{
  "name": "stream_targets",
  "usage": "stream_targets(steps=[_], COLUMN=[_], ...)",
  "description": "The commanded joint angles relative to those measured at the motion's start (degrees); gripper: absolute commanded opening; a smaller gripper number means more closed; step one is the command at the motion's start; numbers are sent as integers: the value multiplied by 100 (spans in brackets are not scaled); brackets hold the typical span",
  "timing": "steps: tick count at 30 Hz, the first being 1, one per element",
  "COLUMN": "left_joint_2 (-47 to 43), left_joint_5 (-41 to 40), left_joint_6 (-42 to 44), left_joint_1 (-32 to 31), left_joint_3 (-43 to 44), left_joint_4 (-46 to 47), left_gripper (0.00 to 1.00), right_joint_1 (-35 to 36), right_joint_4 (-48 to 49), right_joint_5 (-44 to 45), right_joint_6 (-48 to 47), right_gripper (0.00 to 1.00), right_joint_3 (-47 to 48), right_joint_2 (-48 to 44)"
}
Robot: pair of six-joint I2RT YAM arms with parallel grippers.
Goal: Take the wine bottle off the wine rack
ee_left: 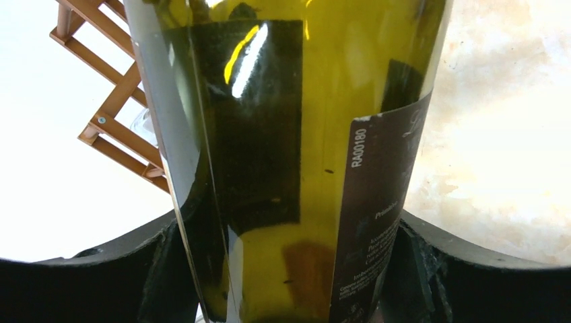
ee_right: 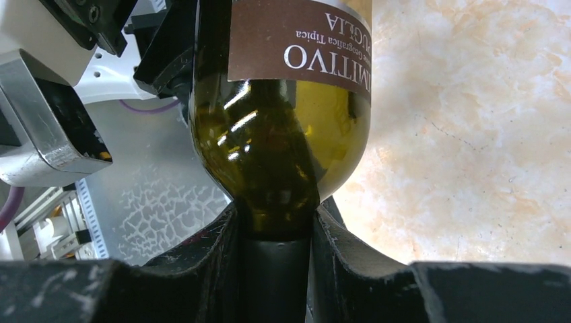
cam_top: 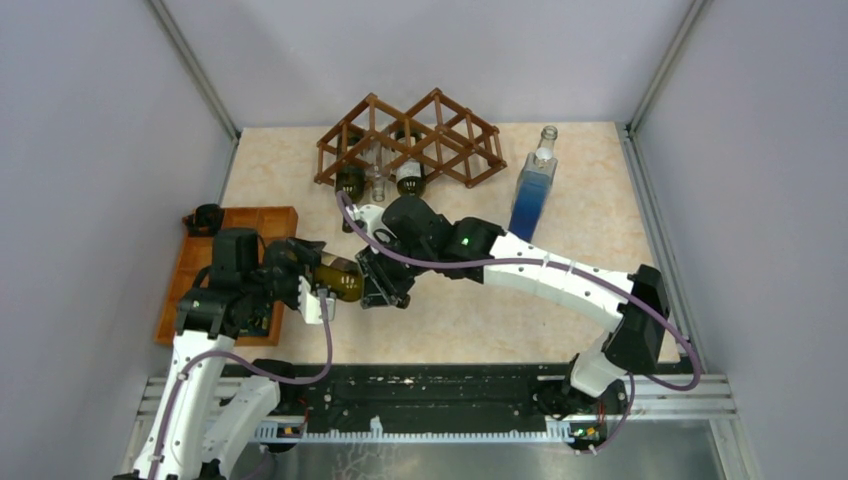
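Observation:
The wine bottle (cam_top: 343,281) is dark green glass with a dark label and hangs level above the table, off the wine rack (cam_top: 420,135). My right gripper (cam_top: 378,280) is shut on its neck (ee_right: 277,222), one pad on each side. My left gripper (cam_top: 318,288) has its fingers pressed against both sides of the bottle's body (ee_left: 296,168), near the base. In the left wrist view the bottle fills the middle, and a corner of the wooden rack (ee_left: 114,114) shows at the upper left. The right wrist view shows the bottle's shoulder and brown label (ee_right: 296,40).
Two dark bottles (cam_top: 408,178) and a clear one (cam_top: 377,182) still lie in the rack's cells. A tall blue-tinted bottle (cam_top: 533,185) stands to the right of the rack. An orange-brown compartment tray (cam_top: 200,262) lies at the left, under my left arm.

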Motion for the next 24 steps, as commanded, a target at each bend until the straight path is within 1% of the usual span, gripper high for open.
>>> stream_targets(steps=[1,3,4,5,6,7,9,12,13,17,21,24], left_joint_2=[53,85,77,66,34,7,-25,16,50,200,310,464], left_joint_5=[381,460,501,535,576,608,660,756,801,965,1132,1225], left_joint_6=[-88,-274,-399,-519,-687,-888,-1228,-1715,-1891,-2702,-3667,-4220], left_joint_1=[-25,-25,-25,-26,-25,-25,-25,-25,-25,-25,-25,-25], left_joint_3=[49,75,68,56,25,-10,-48,-16,0,107,156,254], left_joint_4=[178,264,317,454,602,751,986,1146,1179,1303,1602,1690], left_gripper=[71,58,48,33,22,14,0,0,0,0,0,0], right_joint_1=[203,195,189,166,123,53,-131,-450,-545,-674,-675,-675], right_joint_4=[701,688,702,725,771,826,982,1402,1579,2052,2221,2344], right_joint_5=[-401,-251,-117,-9,73,128,229,367,406,797,1197,1569], right_joint_6=[-344,-372,-377,-362,-311,-236,-22,350,467,667,743,783], right_gripper=[11,31,42,50,55,60,72,93,98,99,99,99], right_joint_3=[503,486,463,418,362,303,142,-205,-342,-658,-765,-876], right_joint_2=[-139,-164,-187,-215,-252,-280,-394,-716,-863,-1320,-1501,-1646])
